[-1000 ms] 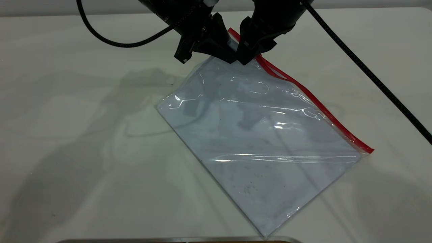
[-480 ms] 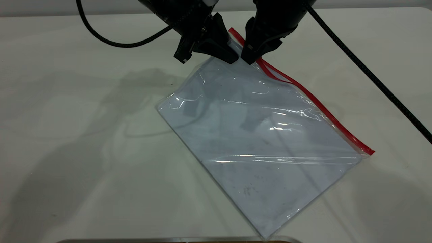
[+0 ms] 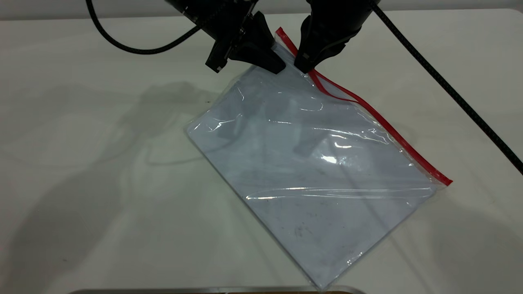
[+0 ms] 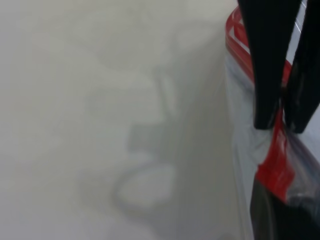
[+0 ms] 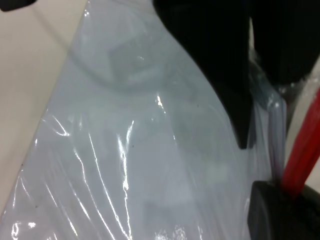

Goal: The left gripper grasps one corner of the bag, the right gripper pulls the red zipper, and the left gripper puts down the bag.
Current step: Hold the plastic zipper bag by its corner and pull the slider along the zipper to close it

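The bag lies slanted on the white table, its far end raised. The red zipper runs along its right long edge. My left gripper is shut on the clear far corner, where the red strip ends. My right gripper is shut on the red zipper just beside it. In the left wrist view the red strip runs from my own jaws to the right gripper's fingers. In the right wrist view the red zipper enters my right gripper, above the bag.
Black cables hang from the left arm and the right arm. A metal rim shows at the table's front edge. Bare table lies left and right of the bag.
Both grippers stayed at about the same height with the bag's far end. The right gripper went from open to shut. The bag's left corner slid a little left.
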Tool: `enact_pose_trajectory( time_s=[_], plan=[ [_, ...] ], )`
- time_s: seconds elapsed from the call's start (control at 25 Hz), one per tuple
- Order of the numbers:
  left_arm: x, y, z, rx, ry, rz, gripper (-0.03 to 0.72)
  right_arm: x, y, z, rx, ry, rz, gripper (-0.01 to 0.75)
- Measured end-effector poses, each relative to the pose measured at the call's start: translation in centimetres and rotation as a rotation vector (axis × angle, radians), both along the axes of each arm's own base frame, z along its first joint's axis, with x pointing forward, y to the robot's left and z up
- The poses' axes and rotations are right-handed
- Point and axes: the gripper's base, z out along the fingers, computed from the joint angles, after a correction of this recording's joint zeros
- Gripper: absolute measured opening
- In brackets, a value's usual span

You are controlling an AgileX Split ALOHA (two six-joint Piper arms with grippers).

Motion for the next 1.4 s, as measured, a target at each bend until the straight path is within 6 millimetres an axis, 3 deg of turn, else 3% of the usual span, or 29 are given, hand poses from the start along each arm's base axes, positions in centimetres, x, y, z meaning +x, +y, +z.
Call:
enact_pose_trajectory(
  time_s=[0.52, 0.84, 1.08, 1.4],
  plan=[
    [1.2, 1.9, 1.1, -0.073, 0.076, 0.118, 0.053, 1.4, -7.2, -0.3, 0.028, 0.201, -0.179, 0.029],
    [1.9, 3.3, 0.9, -0.023, 0.111, 0.213, 0.053, 0.6, -11.4, -0.6, 0.004, 0.408, -0.234, 0.03],
    [2.0, 4.0, 0.1, 0.099, 0.13, 0.26, 0.053, -0.6, -13.6, -0.7, -0.09, 0.573, -0.291, 0.033],
    [1.9, 4.2, -0.1, 0.134, 0.152, 0.263, 0.053, -1.0, -13.8, -0.7, -0.119, 0.622, -0.341, 0.039]
  ],
)
